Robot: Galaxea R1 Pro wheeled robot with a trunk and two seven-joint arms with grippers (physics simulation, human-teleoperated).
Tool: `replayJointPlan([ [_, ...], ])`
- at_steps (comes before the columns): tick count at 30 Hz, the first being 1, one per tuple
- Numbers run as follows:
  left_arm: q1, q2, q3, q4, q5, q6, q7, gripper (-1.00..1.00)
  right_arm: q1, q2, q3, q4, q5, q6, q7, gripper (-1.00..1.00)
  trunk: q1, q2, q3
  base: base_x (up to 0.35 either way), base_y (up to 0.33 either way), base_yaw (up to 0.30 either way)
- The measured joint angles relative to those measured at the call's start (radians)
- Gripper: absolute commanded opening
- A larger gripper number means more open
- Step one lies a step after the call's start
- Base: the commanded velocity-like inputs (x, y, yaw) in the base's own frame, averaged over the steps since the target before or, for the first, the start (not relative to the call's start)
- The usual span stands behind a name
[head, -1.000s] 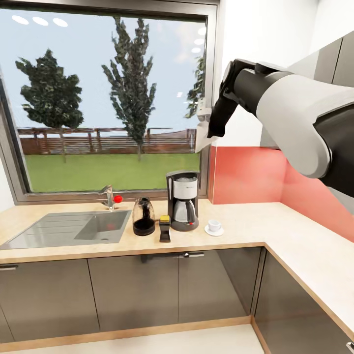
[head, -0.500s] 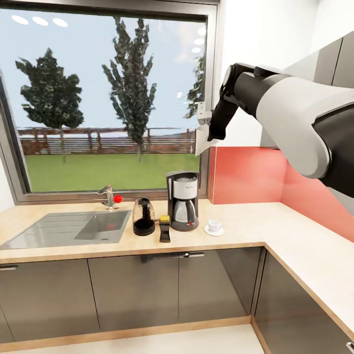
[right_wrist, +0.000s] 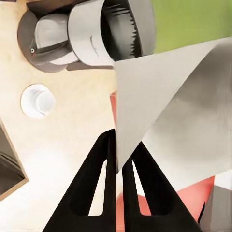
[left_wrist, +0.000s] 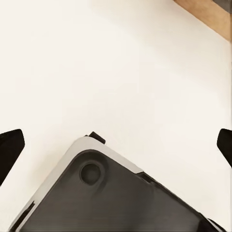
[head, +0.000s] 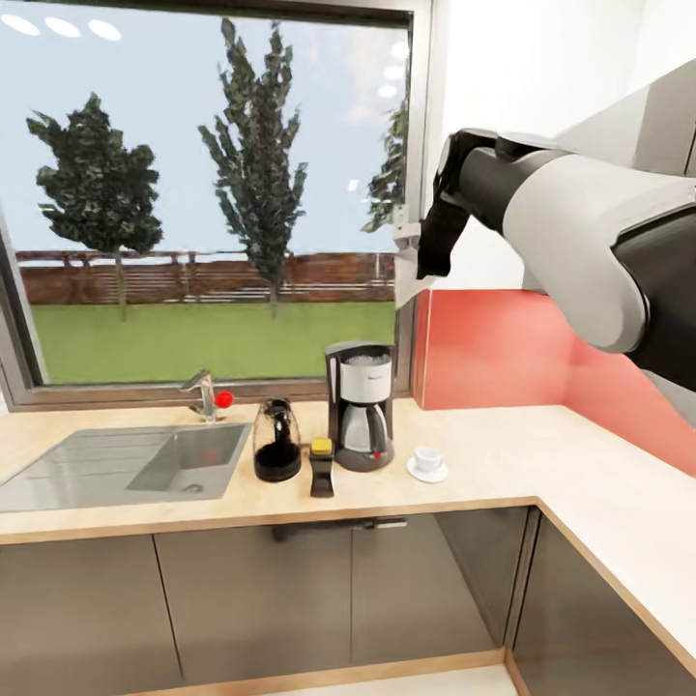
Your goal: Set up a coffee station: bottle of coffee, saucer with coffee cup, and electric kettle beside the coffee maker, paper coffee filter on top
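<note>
R hand [right_wrist: 119, 145] pinching filter [right_wrist: 164, 96], tip down

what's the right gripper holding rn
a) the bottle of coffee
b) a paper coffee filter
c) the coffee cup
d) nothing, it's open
b: in the right wrist view the right gripper has its fingers shut on the edge of the flat grey paper coffee filter, held up above the coffee maker, while the coffee cup sits on its saucer on the countertop.
</note>
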Motion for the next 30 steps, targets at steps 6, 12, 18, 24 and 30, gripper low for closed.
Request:
replayJointPlan([
  [6,-0.001,-0.002,0.000,-0.001,0.000,0.004,0.000,1.00,0.011,0.000,-0.001,0.000,0.017,0.007,0.003,-1.00,0.000,0.000,0.000,0.330,0.000,0.000],
  [12,0.000,-0.003,0.000,-0.002,0.000,0.004,0.001,1.00,0.023,0.000,-0.001,0.000,0.019,0.009,0.006,-1.00,0.000,0.000,0.000,0.306,0.010,0.000],
  [18,-0.001,-0.003,0.000,-0.001,0.001,0.004,0.001,1.00,0.038,0.000,-0.001,0.000,0.021,0.010,0.008,-1.00,0.000,0.000,0.000,0.159,0.205,0.000],
  [24,-0.001,-0.003,0.000,0.001,0.001,0.004,0.001,1.00,0.042,0.000,-0.002,0.000,0.022,0.010,0.010,-1.00,0.000,0.000,0.000,0.028,0.316,0.000],
  [30,0.000,-0.003,0.000,0.002,0.001,0.004,0.002,1.00,0.043,0.000,-0.002,0.000,0.022,0.016,0.011,-1.00,0.000,0.000,0.000,0.004,0.330,0.000],
])
